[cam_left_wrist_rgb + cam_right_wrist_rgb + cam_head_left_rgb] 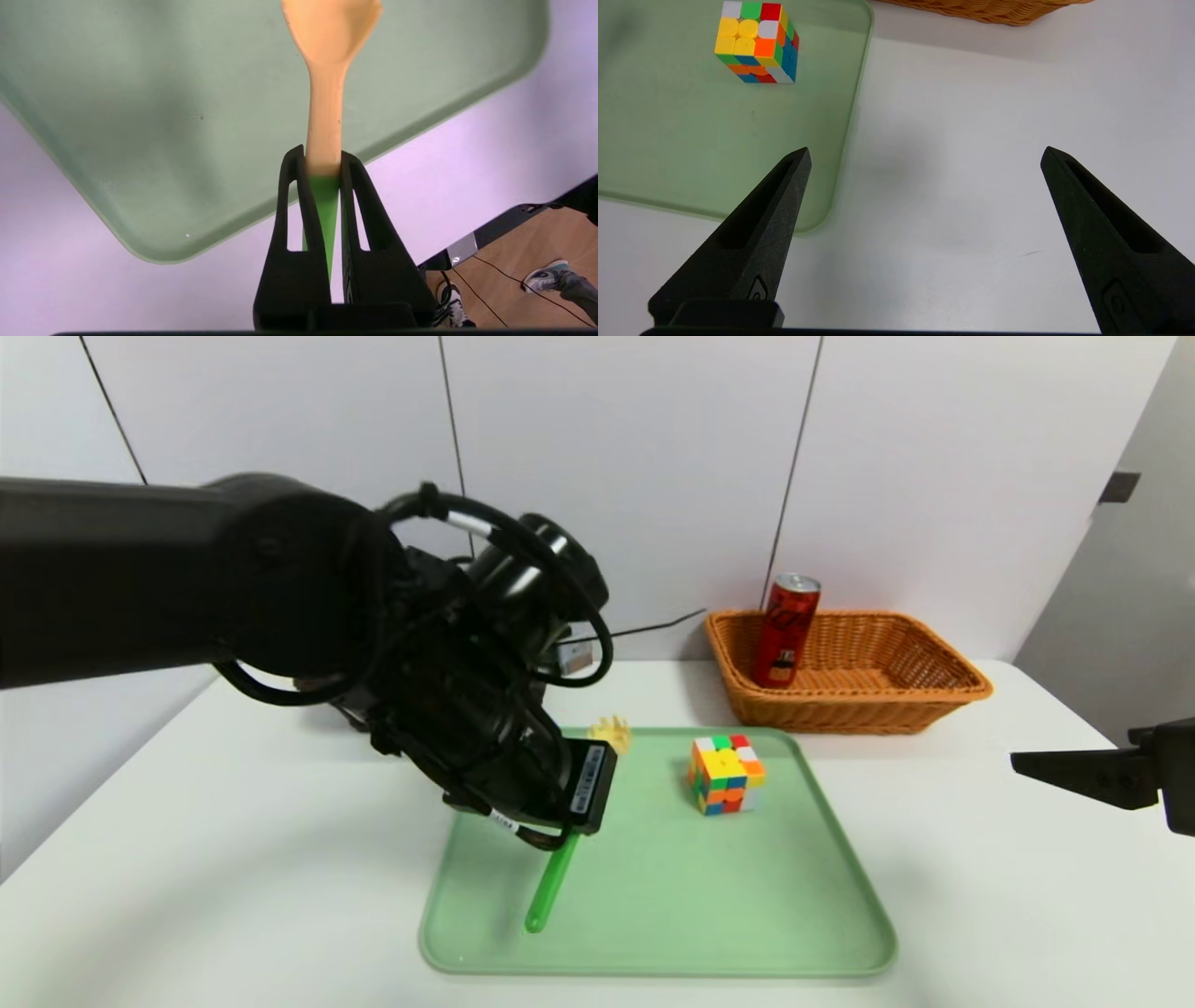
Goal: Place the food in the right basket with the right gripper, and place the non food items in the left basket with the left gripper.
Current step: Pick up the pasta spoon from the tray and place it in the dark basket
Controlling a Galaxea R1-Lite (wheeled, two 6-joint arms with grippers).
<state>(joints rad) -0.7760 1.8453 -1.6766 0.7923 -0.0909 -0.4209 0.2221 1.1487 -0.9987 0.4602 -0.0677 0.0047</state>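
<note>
I see a big white surface [233, 821] in front of me. On it lies a flat green tray [672, 933], and behind the tray, near the wall, sits the orange-tan wicker basket [896, 695]. That is the right basket. The red drink can [787, 630] stands up inside it, at its left end, leaning a little on the basket's wall.

My left arm [140, 579] is big and black and fills much of the left side of the head view. It reaches over the tray. Its left end effector [323, 163] is clenched on the slotted spoon [325, 93]. The two black fingers [292, 196] squeeze the spoon right where the green handle meets the yellow part. In the head view the green handle [551, 887] sticks out below the end effector and slants down toward the tray, and the yellow head [611, 733] peeks out on the far side. I cannot tell if the tip of the handle touches the tray.

The right end effector [924, 156] hangs over the bare surface just beside the tray's right edge. Its fingers are spread wide apart and hold nothing.

The puzzle cube [725, 775] sits on the tray, in the far right part, well apart from the spoon.
</note>
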